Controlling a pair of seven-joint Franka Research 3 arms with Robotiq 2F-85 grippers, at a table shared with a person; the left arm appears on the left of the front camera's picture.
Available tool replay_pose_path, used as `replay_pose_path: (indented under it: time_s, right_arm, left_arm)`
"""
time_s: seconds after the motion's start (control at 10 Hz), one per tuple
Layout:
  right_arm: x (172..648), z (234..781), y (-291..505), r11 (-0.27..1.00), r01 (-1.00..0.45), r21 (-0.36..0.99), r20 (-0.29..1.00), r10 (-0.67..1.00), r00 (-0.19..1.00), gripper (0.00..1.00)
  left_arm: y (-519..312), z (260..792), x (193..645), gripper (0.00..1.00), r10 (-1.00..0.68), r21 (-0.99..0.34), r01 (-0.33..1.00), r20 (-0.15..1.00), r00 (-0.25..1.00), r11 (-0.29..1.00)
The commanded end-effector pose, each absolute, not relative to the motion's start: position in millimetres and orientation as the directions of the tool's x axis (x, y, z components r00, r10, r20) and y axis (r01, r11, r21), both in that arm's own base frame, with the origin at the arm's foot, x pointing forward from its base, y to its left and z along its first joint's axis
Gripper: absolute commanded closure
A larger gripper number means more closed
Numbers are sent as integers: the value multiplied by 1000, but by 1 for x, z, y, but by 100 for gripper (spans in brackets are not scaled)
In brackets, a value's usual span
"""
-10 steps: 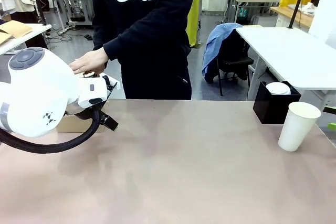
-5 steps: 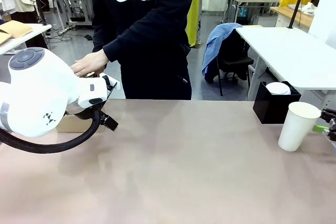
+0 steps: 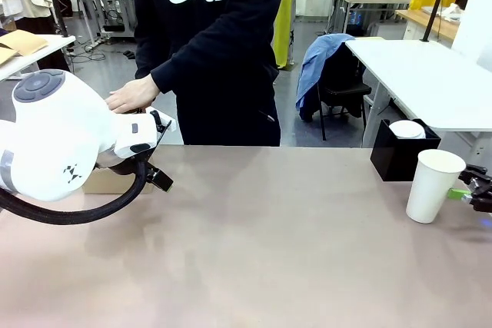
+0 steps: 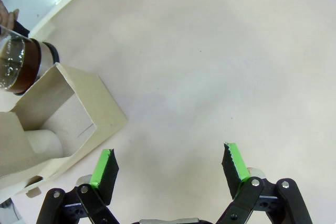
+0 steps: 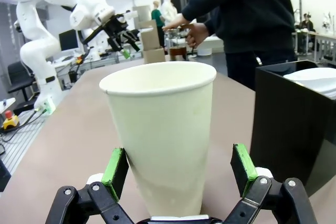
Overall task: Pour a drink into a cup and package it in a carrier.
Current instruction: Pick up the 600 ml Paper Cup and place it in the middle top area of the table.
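The white paper cup (image 3: 434, 186) stands upright at the table's right end. My right gripper (image 3: 470, 194) reaches in from the right edge, level with the cup's lower half. In the right wrist view the cup (image 5: 163, 129) stands between the open green pads of that gripper (image 5: 178, 166), without a lid. At the far left, the person's hand (image 5: 194, 32) holds the glass carafe (image 5: 177, 43) with the dark drink. My left gripper (image 4: 170, 163) hangs open over bare table beside the cardboard carrier (image 4: 68, 108), and the carafe (image 4: 21, 64) stands just behind the carrier. The carrier (image 3: 108, 183) is mostly hidden behind my left arm.
A black square box (image 3: 400, 157) holding white lids (image 3: 407, 129) stands just behind the cup, and in the right wrist view the box (image 5: 289, 124) is close on the right. The person stands at the far edge, hand (image 3: 132, 96) over the left end. A pale rounded shape (image 4: 44, 142) lies inside the carrier.
My right gripper has come in from the right edge and now reaches the cup's side. The left arm and the person's hand have barely moved.
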State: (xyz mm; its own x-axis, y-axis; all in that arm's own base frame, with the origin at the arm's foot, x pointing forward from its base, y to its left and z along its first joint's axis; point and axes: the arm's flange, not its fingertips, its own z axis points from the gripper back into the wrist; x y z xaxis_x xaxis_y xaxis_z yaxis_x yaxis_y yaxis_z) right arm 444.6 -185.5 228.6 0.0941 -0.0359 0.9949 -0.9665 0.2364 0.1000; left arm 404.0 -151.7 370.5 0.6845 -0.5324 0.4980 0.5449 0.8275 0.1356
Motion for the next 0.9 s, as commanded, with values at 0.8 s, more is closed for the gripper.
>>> replay_pose_path:
  time_s: [0.8]
  right_arm:
    - [453,227,-133,147,-981,126,992,-11,125,0]
  left_arm:
    - [-151,370,404,0,-532,135,545,498,684,827]
